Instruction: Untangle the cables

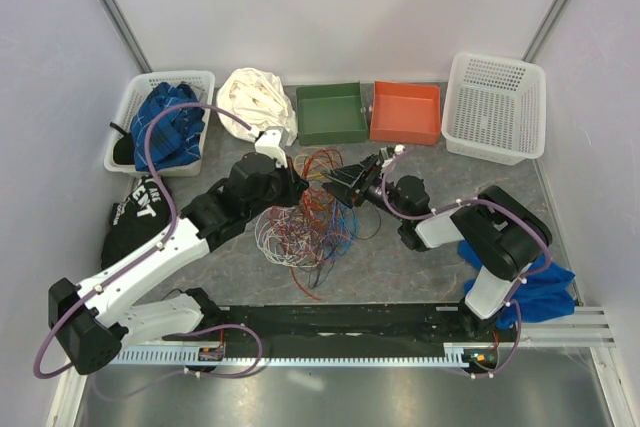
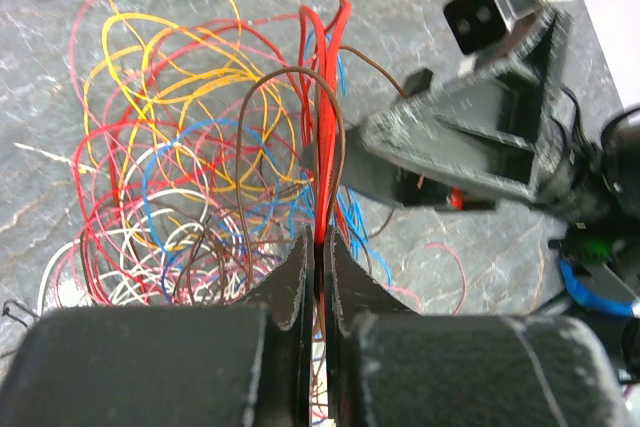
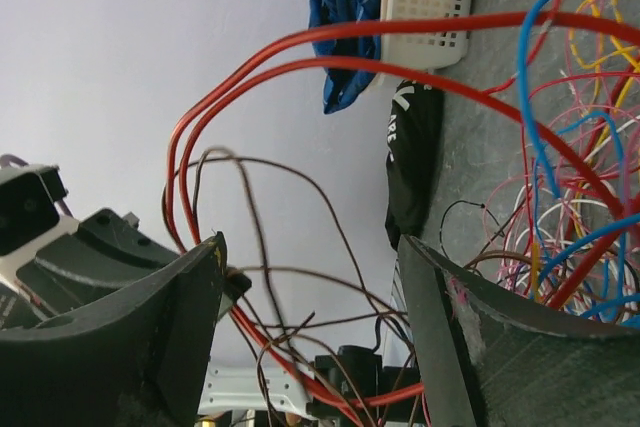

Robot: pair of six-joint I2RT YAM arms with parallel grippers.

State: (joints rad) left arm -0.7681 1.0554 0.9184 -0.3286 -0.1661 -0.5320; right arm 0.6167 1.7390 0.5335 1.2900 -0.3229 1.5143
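Top view: cables [image 1: 305, 225] lie in one loose multicolour heap on the worktop [image 1: 410, 267], just on the near side of the green tray [image 1: 332, 114]. Left hand [image 1: 303, 188] and right hand [image 1: 333, 186] meet almost tip to tip over the heap's far edge, between heap and green tray. Jaws are too small and dark to read here, and single strands can't be traced. Orange tray [image 1: 405, 112] touches the green tray's right side; white cloth [image 1: 257, 97] sits just left of it.

Left wrist view: left hand is closed, pinching a doubled red cable [image 2: 322, 137] that rises straight from its fingertips. A brown cable [image 2: 290, 82] loops beside it; the fingers hide whether it is pinched too. The green tray is only a sliver at the top edge. The right hand's body is blurred at right, its tips hard to make out.

Right wrist view: right hand is open, fingers wide apart. The red cable and brown cable run through the gap; contact with either finger is unclear. The picture is rolled sideways, with the heap cut off at the right edge.
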